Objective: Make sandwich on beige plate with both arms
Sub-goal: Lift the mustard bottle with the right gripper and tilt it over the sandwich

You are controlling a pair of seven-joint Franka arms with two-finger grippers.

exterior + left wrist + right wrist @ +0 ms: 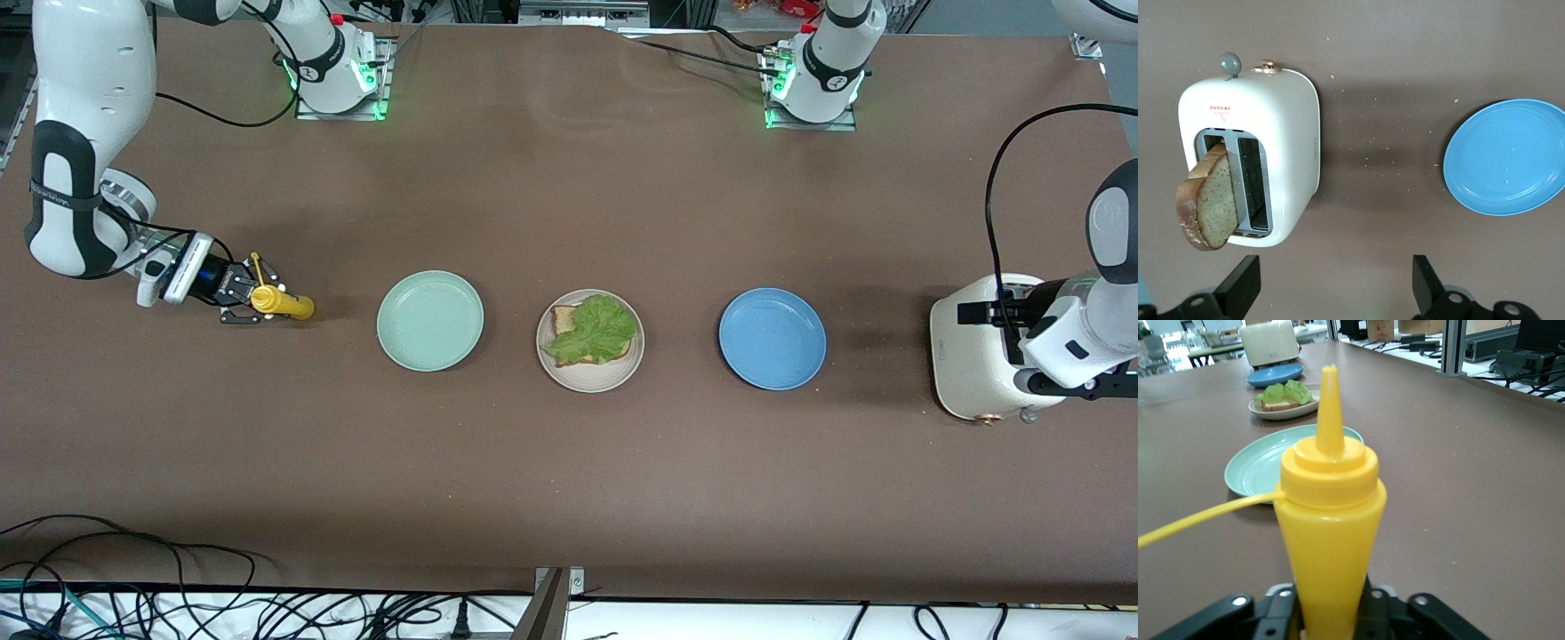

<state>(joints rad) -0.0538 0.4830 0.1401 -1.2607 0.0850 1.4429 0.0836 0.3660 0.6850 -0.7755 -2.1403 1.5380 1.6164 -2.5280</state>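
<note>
Right gripper down at the right arm's end of the table, at nine o'clock from the green plate, fingers clamped round a yellow squeeze bottle

Left gripper hovering over the white toaster at the left arm's end, jaws wide apart, holding nothing

Bread slice sticking up out of a toaster slot

Beige plate mid-table between the green and blue plate, carrying one slice of bread topped with a lettuce leaf, no top slice on it
</note>
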